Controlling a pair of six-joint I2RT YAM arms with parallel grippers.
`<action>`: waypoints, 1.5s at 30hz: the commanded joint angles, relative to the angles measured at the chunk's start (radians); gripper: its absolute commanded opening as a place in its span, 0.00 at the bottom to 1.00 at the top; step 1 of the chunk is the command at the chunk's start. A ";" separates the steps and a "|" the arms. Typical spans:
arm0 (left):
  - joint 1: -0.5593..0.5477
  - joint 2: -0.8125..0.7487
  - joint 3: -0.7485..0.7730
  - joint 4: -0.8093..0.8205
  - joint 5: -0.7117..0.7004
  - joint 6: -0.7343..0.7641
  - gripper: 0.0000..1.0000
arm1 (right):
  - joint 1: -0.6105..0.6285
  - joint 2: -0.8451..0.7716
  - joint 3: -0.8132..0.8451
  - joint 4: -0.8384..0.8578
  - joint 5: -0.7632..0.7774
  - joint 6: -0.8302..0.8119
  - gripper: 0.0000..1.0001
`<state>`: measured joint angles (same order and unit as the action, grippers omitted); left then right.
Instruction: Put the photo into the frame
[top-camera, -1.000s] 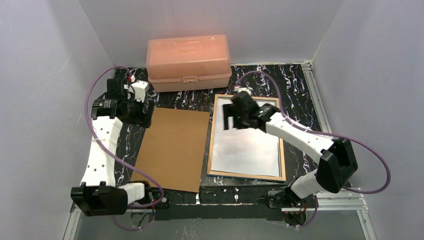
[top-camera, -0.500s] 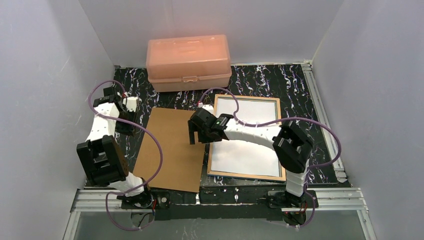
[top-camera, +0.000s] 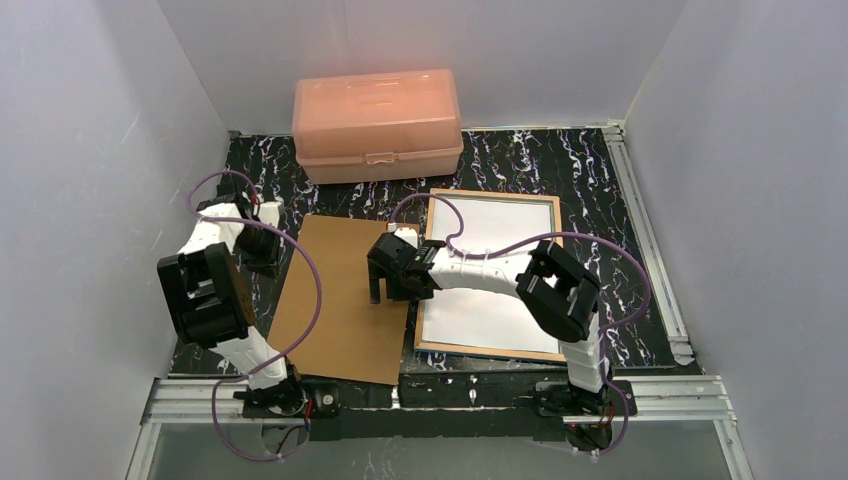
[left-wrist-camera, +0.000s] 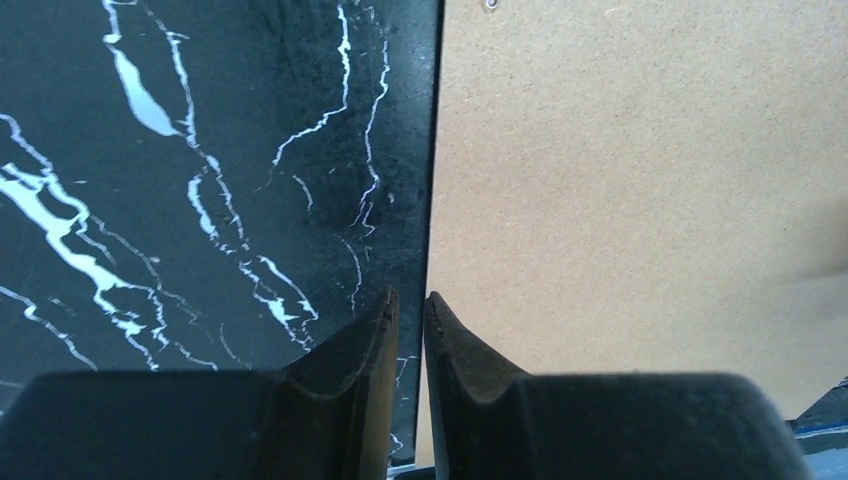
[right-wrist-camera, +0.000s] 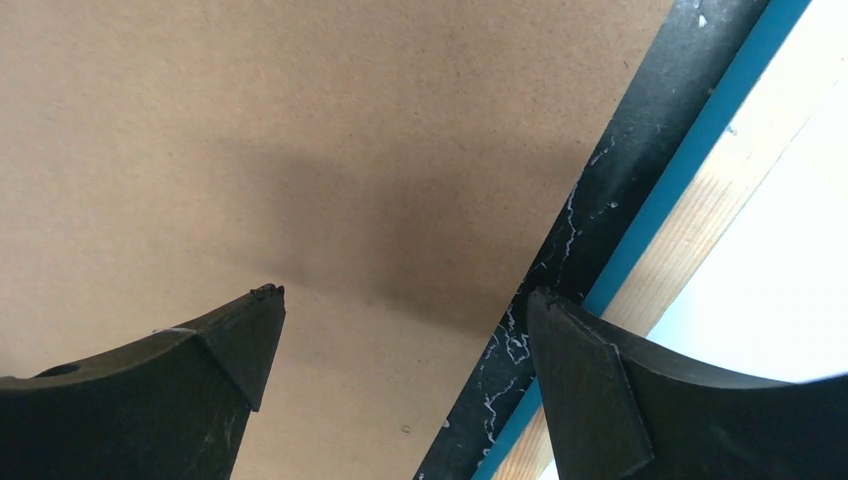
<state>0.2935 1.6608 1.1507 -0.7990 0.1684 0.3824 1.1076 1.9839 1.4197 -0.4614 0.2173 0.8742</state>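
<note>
The frame (top-camera: 490, 349) lies face down at the right of the table, its wood-coloured back edge (right-wrist-camera: 740, 180) up and its blue rim (right-wrist-camera: 703, 130) below. Inside it the photo (top-camera: 500, 225) shows as a plain white sheet (right-wrist-camera: 790, 250). My right gripper (top-camera: 392, 283) hangs open over the right edge of the brown backing board (top-camera: 335, 320), one finger above the board, the other above the frame's left rim; nothing is between them (right-wrist-camera: 405, 292). My left gripper (top-camera: 272, 258) points down at the board's left edge (left-wrist-camera: 640, 180), its jaws (left-wrist-camera: 410, 297) closed to a thin slit with nothing held.
A peach plastic box (top-camera: 377, 123) stands at the back of the black marbled table (left-wrist-camera: 200, 150). A narrow strip of table separates the board from the frame. Grey walls close in on both sides. Purple cables loop over both arms.
My right gripper moved left from above the frame to the board's right edge, still open. My left gripper closed and settled at the board's left edge.
</note>
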 joint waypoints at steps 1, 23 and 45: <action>0.007 0.018 -0.028 0.012 0.064 -0.017 0.15 | 0.011 0.002 0.011 0.008 0.025 0.058 0.99; 0.003 0.185 -0.047 0.074 0.204 -0.041 0.00 | -0.012 -0.019 -0.069 0.234 -0.140 0.223 0.99; -0.063 0.231 -0.031 0.083 0.153 -0.002 0.00 | -0.044 -0.258 -0.181 0.577 -0.232 0.373 0.99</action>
<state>0.2901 1.8256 1.1591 -0.7563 0.2428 0.3729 1.0447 1.8400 1.2171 -0.2100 0.0444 1.1713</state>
